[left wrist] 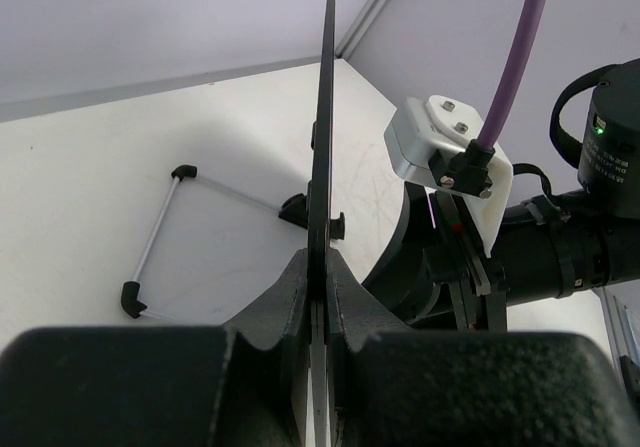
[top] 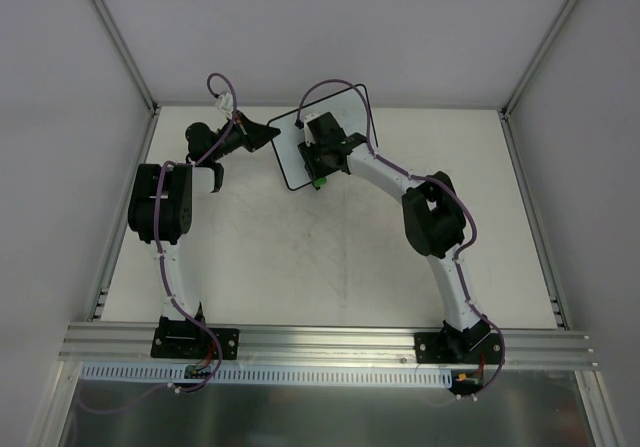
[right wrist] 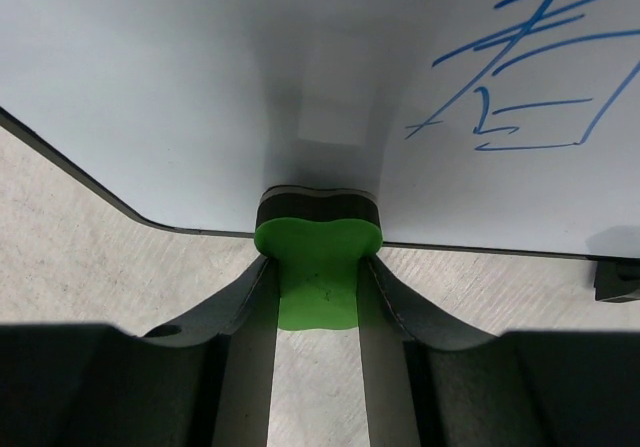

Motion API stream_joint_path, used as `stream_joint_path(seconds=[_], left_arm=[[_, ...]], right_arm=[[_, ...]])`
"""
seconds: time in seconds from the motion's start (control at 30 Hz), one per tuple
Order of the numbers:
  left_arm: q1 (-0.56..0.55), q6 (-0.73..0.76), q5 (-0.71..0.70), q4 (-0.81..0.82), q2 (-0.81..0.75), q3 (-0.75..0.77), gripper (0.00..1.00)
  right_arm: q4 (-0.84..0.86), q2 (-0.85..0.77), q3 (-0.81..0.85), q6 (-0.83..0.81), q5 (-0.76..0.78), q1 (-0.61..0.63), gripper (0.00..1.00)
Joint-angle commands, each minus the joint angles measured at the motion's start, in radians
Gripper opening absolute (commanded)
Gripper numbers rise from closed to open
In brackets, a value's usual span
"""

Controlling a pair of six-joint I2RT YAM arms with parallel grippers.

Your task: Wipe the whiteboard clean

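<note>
The whiteboard stands tilted at the back centre of the table. My left gripper is shut on its left edge; in the left wrist view the board shows edge-on between my closed fingers. My right gripper is shut on the green eraser. In the right wrist view the eraser sits between my fingers, its dark felt face against the lower edge of the board. Blue writing lies up and to the right of the eraser.
A thin wire stand with black feet reaches out behind the board onto the table. One black foot shows at the board's lower right. Grey walls enclose the table on three sides. An aluminium rail runs along the near edge.
</note>
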Motion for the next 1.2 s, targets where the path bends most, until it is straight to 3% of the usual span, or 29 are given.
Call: stream_joint_path(seconds=[0.0,0.67,1.17], left_arm=[[-0.015,0.025,0.091,0.031,-0.003,-0.013,0.00],[-0.015,0.031,0.104,0.024,-0.003,-0.011,0.00],[-0.018,0.034,0.107,0.021,-0.006,-0.006,0.00]], right_arm=[[0.078,-0.035,0.023,0.014,0.009,0.001,0.00],[0.074,0.003,0.299,-0.009,0.018,-0.053,0.00],[0.055,0.012,0.239,0.012,-0.063,-0.064,0.00]])
